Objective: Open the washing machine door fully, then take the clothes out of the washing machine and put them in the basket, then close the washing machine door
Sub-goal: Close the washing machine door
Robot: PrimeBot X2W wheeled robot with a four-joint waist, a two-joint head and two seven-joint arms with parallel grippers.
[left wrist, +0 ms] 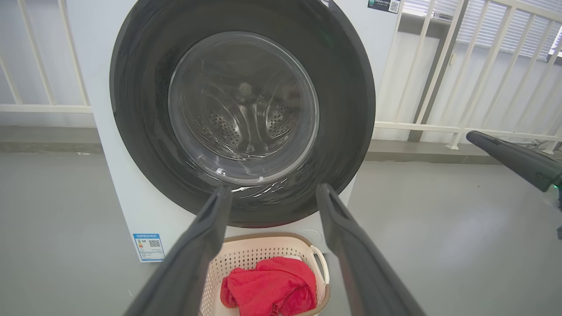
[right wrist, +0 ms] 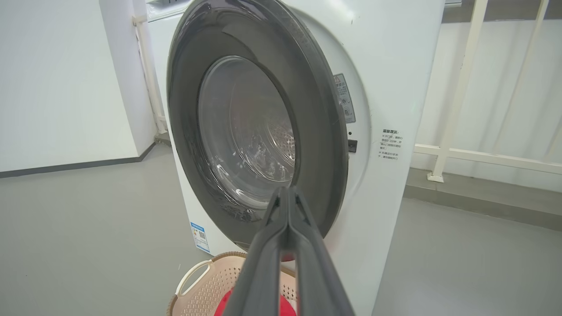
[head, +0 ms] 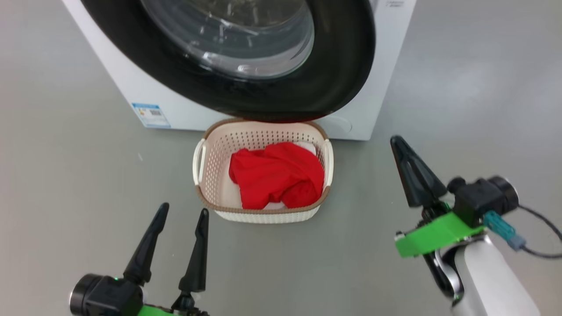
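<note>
The washing machine (head: pixel 131 87) stands at the top of the head view, its door (head: pixel 342 66) swung close against its front. In the right wrist view the door (right wrist: pixel 184 109) shows a narrow gap at its right edge. The basket (head: pixel 263 210) sits on the floor just below the door, with the red clothes (head: pixel 276 175) bundled inside. My left gripper (head: pixel 184 208) hovers open and empty near the basket's front left corner. To the right of the basket my right gripper (head: pixel 396 141) is raised, shut on nothing. Its tip (right wrist: pixel 285 191) points at the door's lower rim.
A blue label sticker (head: pixel 150 114) marks the machine's lower left front. A white railing (left wrist: pixel 439 66) runs behind and to the right of the machine. Open grey floor (head: pixel 66 175) spreads on both sides of the basket. A white wall (right wrist: pixel 66 87) stands off to the left.
</note>
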